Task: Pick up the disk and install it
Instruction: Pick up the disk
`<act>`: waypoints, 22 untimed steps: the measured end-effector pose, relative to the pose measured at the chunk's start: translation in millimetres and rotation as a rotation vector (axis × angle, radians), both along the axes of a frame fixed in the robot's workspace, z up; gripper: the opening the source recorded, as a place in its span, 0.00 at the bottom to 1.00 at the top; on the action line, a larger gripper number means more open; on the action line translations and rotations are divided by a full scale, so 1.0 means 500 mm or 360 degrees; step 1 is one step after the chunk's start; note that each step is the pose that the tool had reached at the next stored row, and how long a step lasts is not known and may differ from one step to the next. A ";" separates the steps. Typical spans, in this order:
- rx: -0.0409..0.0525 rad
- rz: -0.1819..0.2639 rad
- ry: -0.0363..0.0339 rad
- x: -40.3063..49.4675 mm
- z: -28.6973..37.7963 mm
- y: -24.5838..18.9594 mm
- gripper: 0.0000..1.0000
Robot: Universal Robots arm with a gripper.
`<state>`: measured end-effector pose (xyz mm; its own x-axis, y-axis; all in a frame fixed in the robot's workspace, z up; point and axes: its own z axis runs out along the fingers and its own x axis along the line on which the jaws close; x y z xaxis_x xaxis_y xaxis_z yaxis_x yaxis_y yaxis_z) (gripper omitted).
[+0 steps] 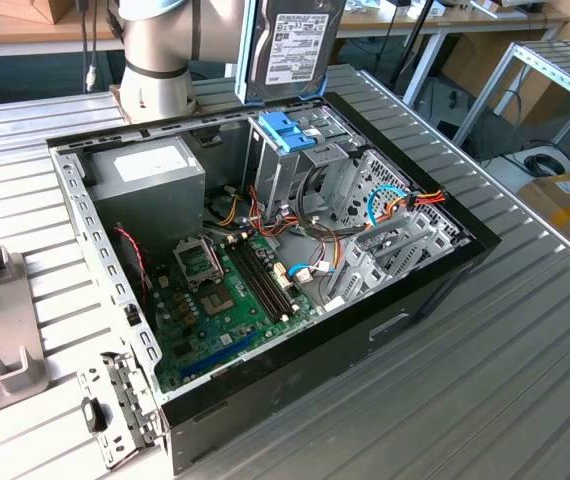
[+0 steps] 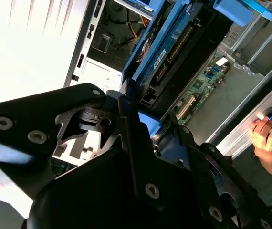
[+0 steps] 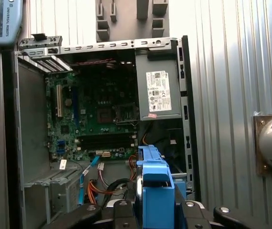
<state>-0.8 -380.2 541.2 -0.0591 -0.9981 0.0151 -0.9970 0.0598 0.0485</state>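
The claw (image 3: 154,210) is clamped on the disk (image 1: 295,45), a flat dark-metal hard drive with a large white barcoded label and a light-blue plastic carrier frame. In the exterior view the disk hangs upright in the air just above the far rim of the open black desktop computer case (image 1: 425,290), label side showing. The case lies on its side on the ribbed grey metal bench (image 1: 525,380).

Inside the case, directly below the disk, sits a blue plastic latch piece (image 1: 285,130) on top of the drive cage. The grey power-supply box (image 1: 145,175) fills the case corner next to that cage. The green motherboard (image 1: 225,290) covers the case floor.

In the second wrist view the claw's black fingers (image 2: 126,114) flank the disk's near end, and a person's hand (image 2: 266,136) lies outside the case wall.
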 end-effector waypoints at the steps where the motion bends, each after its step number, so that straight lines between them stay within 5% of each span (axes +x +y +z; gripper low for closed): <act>1: 0.0001 0.0000 0.0000 0.000 0.000 -0.0016 0.37; 2: 0.0010 0.0000 0.0000 0.001 0.000 -0.0042 0.37; 5: 0.0077 0.0000 0.0000 0.002 0.000 -0.0119 0.37; 6: 0.0137 0.0000 0.0000 0.002 0.000 -0.0172 0.37; 11: 0.0275 0.0000 0.0000 0.003 0.000 -0.0314 0.37; 12: 0.0285 0.0000 0.0000 0.003 0.000 -0.0335 0.37; 22: 0.0286 0.0000 0.0000 0.003 0.000 -0.0486 0.37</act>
<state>0.8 -404.5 541.1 -0.0591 -0.9847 -0.1638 -0.9970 0.0501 0.0584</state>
